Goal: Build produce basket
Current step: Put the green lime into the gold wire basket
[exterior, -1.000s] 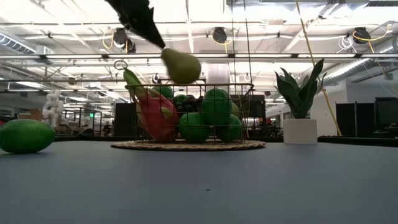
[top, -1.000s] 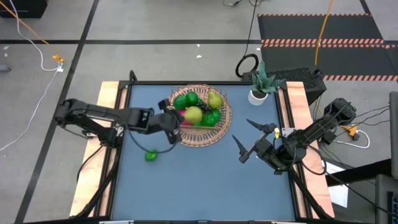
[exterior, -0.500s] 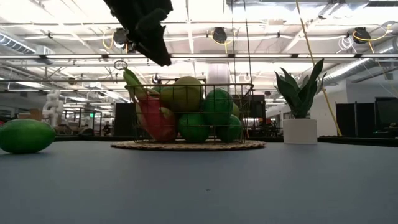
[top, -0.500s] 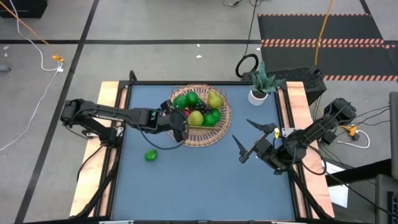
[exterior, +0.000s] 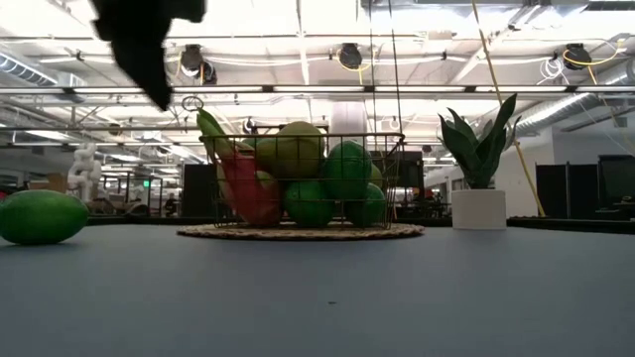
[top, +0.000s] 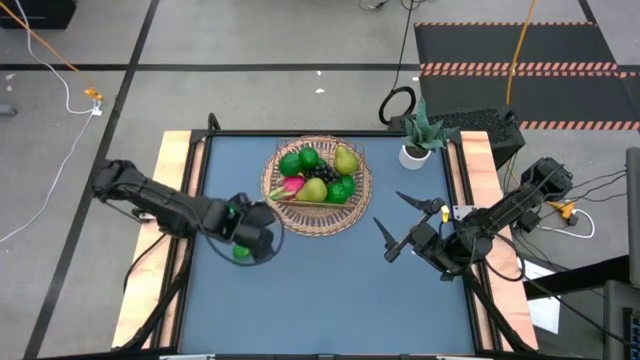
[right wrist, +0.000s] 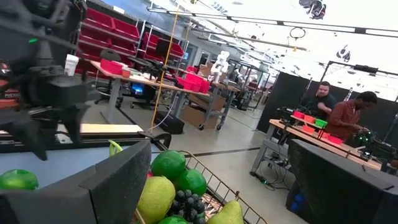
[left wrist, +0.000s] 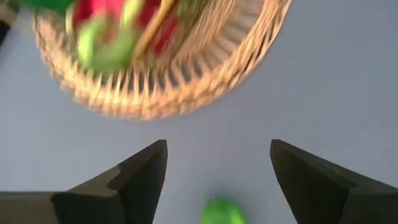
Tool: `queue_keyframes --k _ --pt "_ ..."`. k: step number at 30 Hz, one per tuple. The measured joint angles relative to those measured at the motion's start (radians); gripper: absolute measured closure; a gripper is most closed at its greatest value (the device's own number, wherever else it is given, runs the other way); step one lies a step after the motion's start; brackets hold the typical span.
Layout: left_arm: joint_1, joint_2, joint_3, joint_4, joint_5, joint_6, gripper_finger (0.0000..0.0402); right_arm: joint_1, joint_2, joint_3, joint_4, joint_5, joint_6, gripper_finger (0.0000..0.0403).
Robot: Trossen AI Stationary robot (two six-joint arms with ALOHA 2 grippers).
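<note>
Our left gripper (top: pixel 262 240) hangs open and empty over a loose green fruit (top: pixel 241 252), just short of the basket (top: pixel 357 207). The basket holds green fruits, pears (top: pixel 346 160), grapes and a pink dragon fruit (top: pixel 291 184). A second ago we held a pear above it. Our right gripper (top: pixel 397 223) waits, open, well apart.

We see the basket (top: pixel 355 205) as thin dark wire, standing on a flat mat of tan woven wicker, rough and matt. The produce (top: pixel 318 175) looks like smooth plastic with a slight sheen; same for the loose green fruit (exterior: pixel 40 217). Surface (top: pixel 330 290) is smooth matt blue, edged in pale bare wood (top: pixel 172 160). The plant pot (exterior: pixel 478 209) is matt white.
</note>
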Motion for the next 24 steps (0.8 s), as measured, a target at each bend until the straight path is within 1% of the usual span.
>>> queue_keyframes --k 4,6,9,13,16,20,24 --pt "-0.087 0.002 -0.001 -0.103 -0.001 -0.170 0.0098 0.000 0.000 0.000 0.000 0.000 0.007 0.0028" --pt "-0.123 0.001 -0.015 -0.105 -0.001 -0.226 0.0089 0.000 0.000 0.000 0.000 -0.001 0.008 0.0028" --pt "-0.153 0.001 -0.066 -0.098 -0.002 -0.294 0.0076 0.000 0.000 0.000 0.000 -0.001 0.009 0.0028" --pt "-0.159 0.001 -0.177 -0.083 0.019 -0.396 0.0069 0.000 0.000 0.000 0.000 -0.001 0.009 0.0028" --pt "-0.147 0.001 -0.272 -0.032 0.088 -0.426 0.0070 0.000 0.000 0.000 0.000 -0.001 0.009 0.0028" --pt "-0.145 0.002 -0.375 0.092 0.177 -0.405 0.0070 0.000 0.000 0.000 0.000 -0.001 0.009 0.0028" --pt "-0.143 0.002 -0.433 0.212 0.210 -0.365 0.0071 0.000 0.000 0.000 0.000 -0.002 0.009 0.0028"
